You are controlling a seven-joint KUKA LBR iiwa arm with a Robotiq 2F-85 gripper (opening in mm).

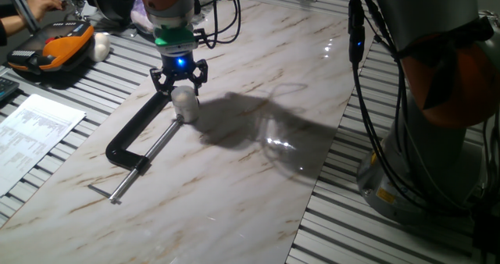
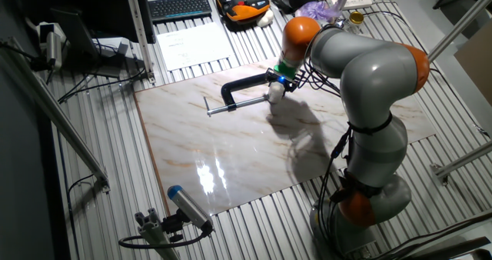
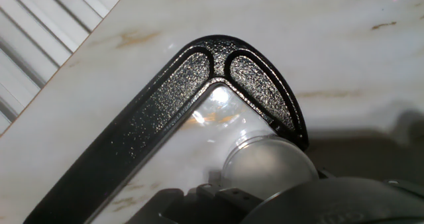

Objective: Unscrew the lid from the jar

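The small white lid [image 1: 184, 97] sits on the squat whitish jar [image 1: 186, 111], which stands in the mouth of a black C-clamp [image 1: 133, 136] lying on the marble board. My gripper [image 1: 182, 86] hangs straight over the lid, its black fingers spread to either side of the lid's top, and it looks open. From the opposite side, most of the jar [image 2: 274, 94] shows in front of the gripper, at the end of the clamp [image 2: 238, 86]. In the hand view the round lid [image 3: 268, 161] lies just inside the clamp's bend [image 3: 218, 65], with a blurred dark finger [image 3: 331, 201] below it.
The clamp's steel screw rod [image 1: 144, 162] runs toward the board's near edge. An orange case [image 1: 58, 49] and a white lump [image 1: 101, 45] lie at the far left, and a printed sheet [image 1: 35, 131] lies left of the board. My arm's base [image 1: 437, 100] stands at the right.
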